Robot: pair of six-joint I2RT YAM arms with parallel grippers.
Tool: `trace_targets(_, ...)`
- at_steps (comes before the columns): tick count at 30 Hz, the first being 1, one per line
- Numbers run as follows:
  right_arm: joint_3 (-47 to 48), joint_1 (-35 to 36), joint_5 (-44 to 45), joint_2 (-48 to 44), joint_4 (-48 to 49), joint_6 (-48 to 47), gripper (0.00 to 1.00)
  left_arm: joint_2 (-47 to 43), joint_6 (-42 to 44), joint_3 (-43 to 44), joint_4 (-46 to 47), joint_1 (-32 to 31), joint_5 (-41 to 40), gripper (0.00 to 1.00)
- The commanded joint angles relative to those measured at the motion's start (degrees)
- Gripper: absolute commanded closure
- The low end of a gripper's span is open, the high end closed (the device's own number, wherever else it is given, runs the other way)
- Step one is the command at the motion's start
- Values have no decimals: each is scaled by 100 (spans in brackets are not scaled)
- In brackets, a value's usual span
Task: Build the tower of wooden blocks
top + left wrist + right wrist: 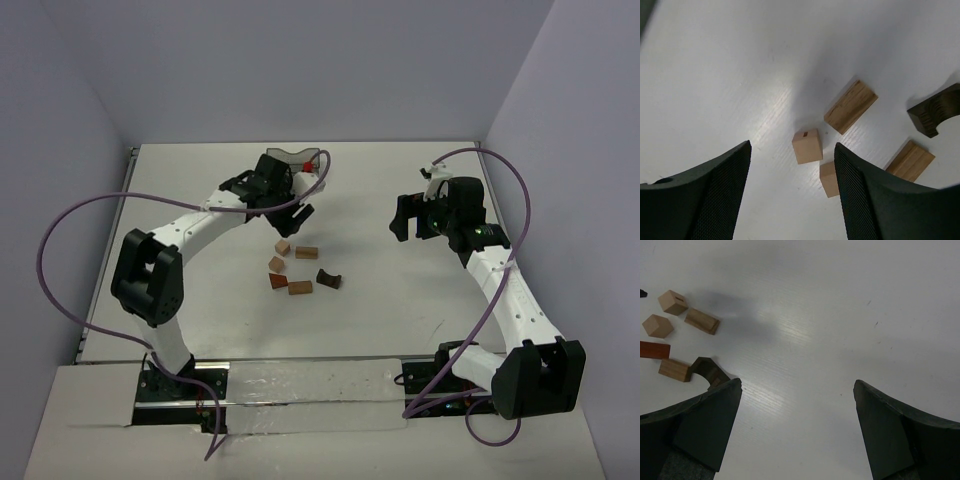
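**Tabletop [200,330], read from the near edge.** Six small wood blocks lie loose in one layer at mid-table, between the two arms and closer to the left one. None is stacked, so the tower is judged not yet begun.

- **Nearest row:** reddish-brown wedge [277,282], near bar [300,288], dark arch [328,277].
- **Behind these:** near cube [277,264], far cube [285,246], far bar [307,253].
- **Left tool [792,146]:** hangs just beyond the cluster, jaws apart and holding nothing. The far cube shows between its fingers in the wrist view.
- **Right tool [797,384]:** well off to the right over bare tabletop, jaws wide and empty.
- **Farthest:** a dark translucent bin [283,157] behind the left tool.

**Handling (judged).** The blocks look light, rigid and smooth-faced, and much smaller than the tools. They would slide or tip at a nudge, and a stack of them would topple easily. Take cubes and bars across two parallel flat faces. Take the wedge across its flat sides rather than its slope, and the arch across its flat sides rather than its curve.

**Markings.** The far cube has a small dark mark on its top face. No brand, label or legible writing is visible.
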Motion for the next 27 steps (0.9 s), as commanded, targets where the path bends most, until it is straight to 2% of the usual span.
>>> trace_targets(1,16,-38,135,-103,110,-14,0,162,-719,-98,100,-2,-500,27)
trace_targets(7,-7,-38,170,-112,111,-29,0,569,-874,128,-132,30,-676,24)
trace_targets(15,47,-36,151,-28,109,-31,0,845,-829,87,-208,51,-616,27)
trace_targets(20,86,-38,124,2,92,-31,0,920,-812,80,-241,97,-600,35)
trace_targets(27,89,-38,107,20,79,-31,0,958,-776,100,-288,146,-549,55)
